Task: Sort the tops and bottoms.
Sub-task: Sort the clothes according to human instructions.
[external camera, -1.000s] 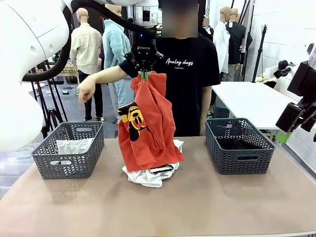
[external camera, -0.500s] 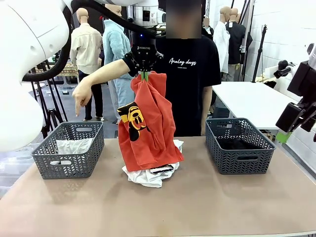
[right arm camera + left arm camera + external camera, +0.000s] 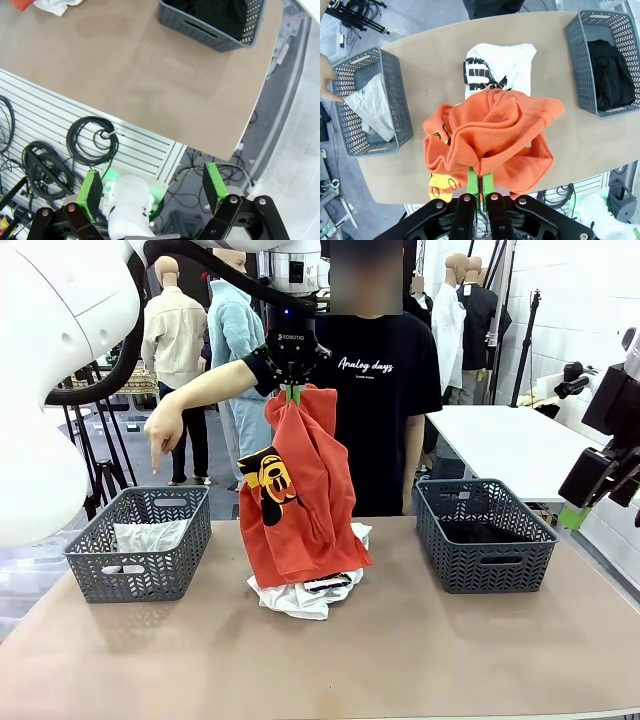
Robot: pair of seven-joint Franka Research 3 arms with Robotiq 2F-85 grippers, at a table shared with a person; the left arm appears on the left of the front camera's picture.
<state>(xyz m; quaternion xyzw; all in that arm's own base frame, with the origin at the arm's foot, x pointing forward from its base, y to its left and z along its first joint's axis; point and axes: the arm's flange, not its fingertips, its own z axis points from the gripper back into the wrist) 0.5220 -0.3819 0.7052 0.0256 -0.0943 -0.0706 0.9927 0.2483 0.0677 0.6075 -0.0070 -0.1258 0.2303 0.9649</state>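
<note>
Across the brown table (image 3: 420,660) we count two grey baskets, the left basket (image 3: 138,558) and the right basket (image 3: 486,538), well apart at opposite ends. We count three tops. Largest is the orange top (image 3: 300,490), which hangs bunched between the baskets. Its upper edge is pinched in the pressed-together jaws of the left gripper (image 3: 291,392), and its folds hide part of the yellow graphic. Under it the white top (image 3: 300,600) lies on the table, its black print mostly covered by the orange hem from the front. The grey top (image 3: 150,536) lies crumpled in the left basket, partly behind the wall. Black clothing (image 3: 480,532) lies in the right basket; we cannot tell what kind or how many pieces. A person's hand (image 3: 162,430) points down above the left basket. The right gripper (image 3: 151,182) hangs beyond the table's edge, jaws spread, holding nothing.
</note>
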